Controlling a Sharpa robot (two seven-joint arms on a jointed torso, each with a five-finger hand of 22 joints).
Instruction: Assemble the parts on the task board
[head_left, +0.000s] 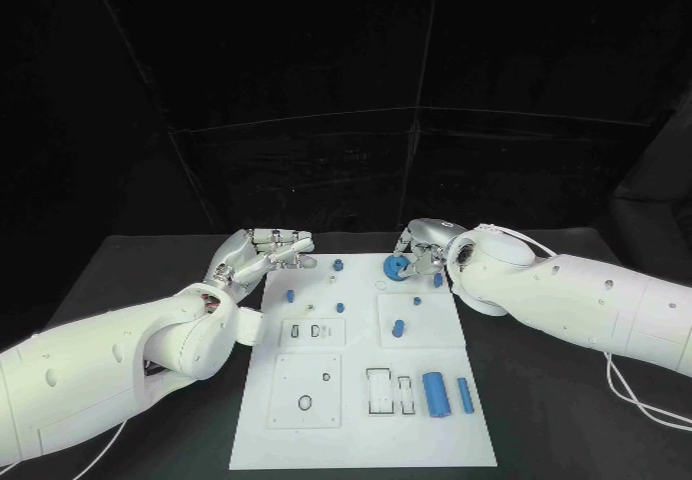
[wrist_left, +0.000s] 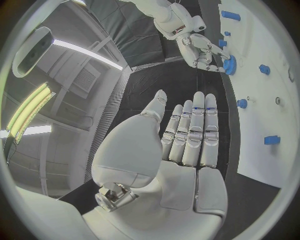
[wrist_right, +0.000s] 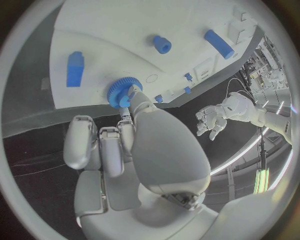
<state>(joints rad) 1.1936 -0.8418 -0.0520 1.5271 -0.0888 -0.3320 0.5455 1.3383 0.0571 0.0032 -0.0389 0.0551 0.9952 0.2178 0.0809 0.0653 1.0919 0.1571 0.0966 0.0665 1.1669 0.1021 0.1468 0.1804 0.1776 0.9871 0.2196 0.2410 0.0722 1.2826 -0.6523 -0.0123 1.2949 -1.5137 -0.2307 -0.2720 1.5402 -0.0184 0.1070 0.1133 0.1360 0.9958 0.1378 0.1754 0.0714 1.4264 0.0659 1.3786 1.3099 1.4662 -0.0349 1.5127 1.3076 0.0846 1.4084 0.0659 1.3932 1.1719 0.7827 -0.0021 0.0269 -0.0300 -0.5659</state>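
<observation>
Silver fingers of the right hand (wrist_right: 134, 150) pinch the blue gear (wrist_right: 120, 91) at the far edge of the task board (head_left: 433, 420); a tilted press could jam it or skid it off; the left hand (head_left: 260, 255) hovers spread beside the board, holding nothing.

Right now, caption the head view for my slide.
Right hand holds a blue gear at the white task board's far edge; left hand hovers open beside it.

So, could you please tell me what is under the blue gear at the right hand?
The blue gear is held just above the white task board, near its far edge, with the right hand touching it with its fingers. Whatever peg or hole sits beneath it is covered by the gear itself.
</observation>
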